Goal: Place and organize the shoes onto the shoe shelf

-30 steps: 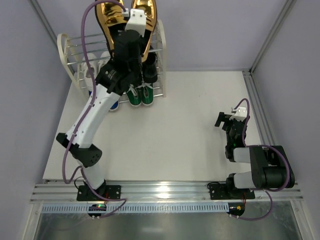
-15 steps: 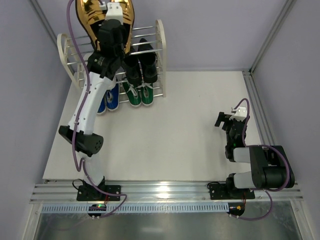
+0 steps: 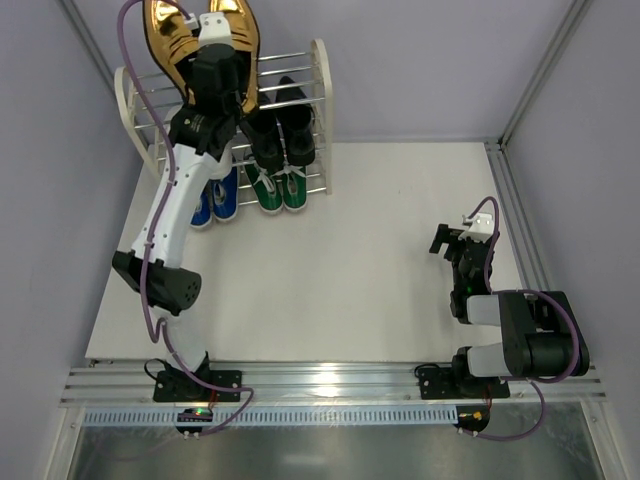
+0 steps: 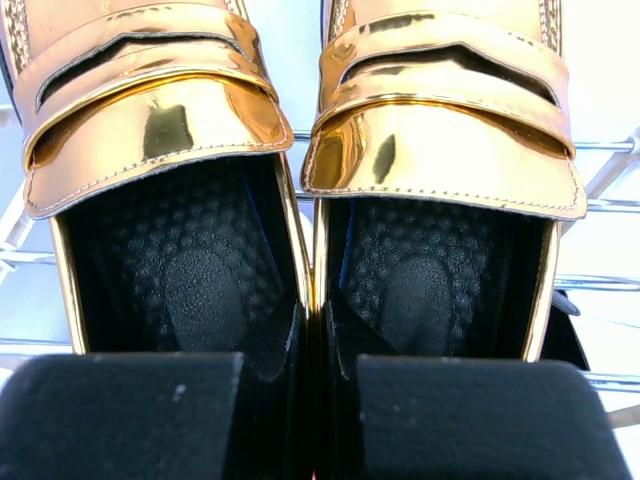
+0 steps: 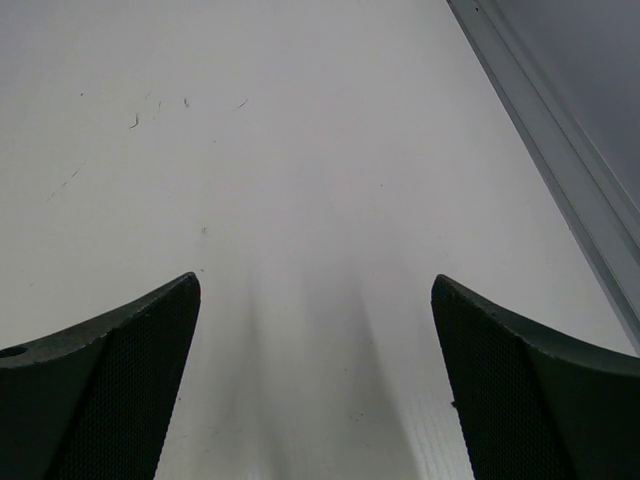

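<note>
**A:** What fills the view?

**B:** Two gold shoes, side by side. Their toes point away, their openings face the camera, and their inner sides touch.

**A:** And inside them?

**B:** Black dimpled insoles. A slotted strap crosses each upper.

**A:** Where is the left gripper?

**B:** Its black fingers sit along the bottom, close together, one at each shoe's opening. The two inner walls are pinched between them.

**A:** Anything behind?

**B:** Chrome shelf rods run crosswise past both outer sides of the pair. I cannot tell whether the soles rest on them.
</note>
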`<state>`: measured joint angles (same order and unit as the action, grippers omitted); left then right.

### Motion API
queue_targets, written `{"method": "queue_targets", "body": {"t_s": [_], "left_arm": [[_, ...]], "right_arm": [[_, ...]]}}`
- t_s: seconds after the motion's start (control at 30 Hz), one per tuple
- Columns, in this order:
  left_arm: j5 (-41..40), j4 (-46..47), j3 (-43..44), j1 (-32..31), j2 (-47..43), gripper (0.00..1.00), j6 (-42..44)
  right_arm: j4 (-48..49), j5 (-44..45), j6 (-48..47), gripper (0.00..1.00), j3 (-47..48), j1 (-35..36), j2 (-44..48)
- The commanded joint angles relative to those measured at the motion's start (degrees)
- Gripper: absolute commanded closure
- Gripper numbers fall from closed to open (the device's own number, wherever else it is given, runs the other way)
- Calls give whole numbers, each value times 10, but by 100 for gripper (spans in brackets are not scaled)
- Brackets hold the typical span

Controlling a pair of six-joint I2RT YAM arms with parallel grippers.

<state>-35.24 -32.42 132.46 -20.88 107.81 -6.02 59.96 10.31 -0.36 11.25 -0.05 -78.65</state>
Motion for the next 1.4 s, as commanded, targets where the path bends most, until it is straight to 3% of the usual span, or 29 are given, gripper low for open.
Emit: {"method": "queue_targets", "body": {"t_s": [0.0, 0.07, 0.1, 0.17, 0.3, 0.47, 0.73, 0.8, 1.0, 1.03, 1.07, 1.17, 1.37], "left_arm": [[12, 74, 15, 15, -18, 100, -23], [18, 58, 25, 17, -12, 97, -29], [22, 61, 25, 18, -13, 88, -29], [22, 67, 29, 17, -12, 80, -25], [26, 75, 38, 18, -9, 48, -15], [26, 81, 49, 18, -6, 36, -1], [29, 107, 58, 17, -33, 26, 7], [9, 112, 47, 16, -47, 21, 5], [-84, 172, -25, 29, -98, 18, -6], [-35, 123, -22, 81, -102, 51, -117], [-34, 123, -22, 81, -103, 51, -118], [-1, 79, 2, 120, -89, 100, -189], [9, -32, 89, 171, -14, 100, -285]], "right_arm": [[44, -1, -3, 3, 4, 1, 4], [44, -1, -3, 3, 4, 1, 4], [44, -1, -3, 3, 3, 1, 4], [44, -1, -3, 3, 3, 1, 4], [44, -1, -3, 3, 3, 1, 4], [44, -1, -3, 3, 3, 1, 4], [43, 0, -3, 3, 3, 1, 4], [44, 0, -3, 3, 4, 1, 4], [43, -1, -3, 3, 4, 1, 4], [44, -1, -3, 3, 3, 1, 4], [44, -1, -3, 3, 3, 1, 4], [43, -1, -3, 3, 3, 1, 4], [44, -1, -3, 3, 3, 1, 5]]}}
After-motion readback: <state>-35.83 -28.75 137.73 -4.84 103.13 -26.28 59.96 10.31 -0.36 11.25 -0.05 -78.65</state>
